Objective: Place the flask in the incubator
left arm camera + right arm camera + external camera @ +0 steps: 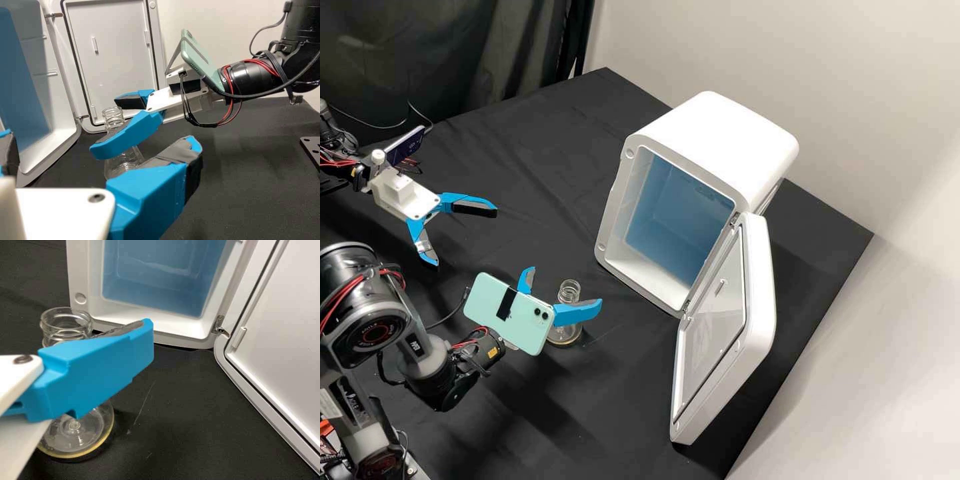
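1. Two blue fingers of the right gripper (564,291) stand apart, one on either side of the neck of the small clear glass flask (65,326). They straddle it but are not clamped; I cannot tell whether either pad touches the glass.
2. That flask stands upright on the black cloth-covered bench (553,167), to the near left of the incubator's mouth and well short of it.
3. Farther left, the left gripper (463,237) hangs above the bench with its fingers spread wide and nothing between them.
4. Ahead of the flask, the white box-shaped incubator with a pale blue lining (713,133) has its opening turned towards the arms. Its white hinged door (757,293) is swung fully out to the near right, so the way in looks free.
5. Judged from this, the step in hand is the grasp. The flask has not been lifted.
6. Next, the fingers should close firmly on the neck. Then comes a lift clear of the cloth and a carry to the right over the white lower rim. The flask should stay upright and off the door edge.
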You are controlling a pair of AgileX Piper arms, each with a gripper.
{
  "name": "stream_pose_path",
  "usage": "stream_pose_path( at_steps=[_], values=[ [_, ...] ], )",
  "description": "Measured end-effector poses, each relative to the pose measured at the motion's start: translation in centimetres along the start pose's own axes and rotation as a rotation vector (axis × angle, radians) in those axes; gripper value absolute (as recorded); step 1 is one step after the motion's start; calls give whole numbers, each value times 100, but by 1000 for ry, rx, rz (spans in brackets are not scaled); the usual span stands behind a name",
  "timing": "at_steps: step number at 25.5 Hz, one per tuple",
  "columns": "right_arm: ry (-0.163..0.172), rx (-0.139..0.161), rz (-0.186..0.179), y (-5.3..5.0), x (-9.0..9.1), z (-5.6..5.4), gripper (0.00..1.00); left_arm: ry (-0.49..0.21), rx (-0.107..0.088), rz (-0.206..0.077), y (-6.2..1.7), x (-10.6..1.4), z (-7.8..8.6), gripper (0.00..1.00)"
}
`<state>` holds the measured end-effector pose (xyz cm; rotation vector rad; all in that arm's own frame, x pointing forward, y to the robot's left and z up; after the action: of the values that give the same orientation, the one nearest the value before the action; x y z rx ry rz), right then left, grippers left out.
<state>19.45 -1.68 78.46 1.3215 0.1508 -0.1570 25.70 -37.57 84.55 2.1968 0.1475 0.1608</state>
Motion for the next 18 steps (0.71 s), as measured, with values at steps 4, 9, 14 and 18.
stream_pose_path(
  at_steps=[4,9,14,18],
  values=[
    [10,-3,-32,-61,22,-13,100,0,0,0,0,0,0,100],
    [2,-22,-93,-183,60,-7,100,0,0,0,0,0,0,100],
    [-15,-19,-122,-254,103,8,100,0,0,-1,-3,-3,0,100],
    [-30,-37,-128,-280,178,37,100,0,0,-1,-3,-3,0,100]
  ],
)
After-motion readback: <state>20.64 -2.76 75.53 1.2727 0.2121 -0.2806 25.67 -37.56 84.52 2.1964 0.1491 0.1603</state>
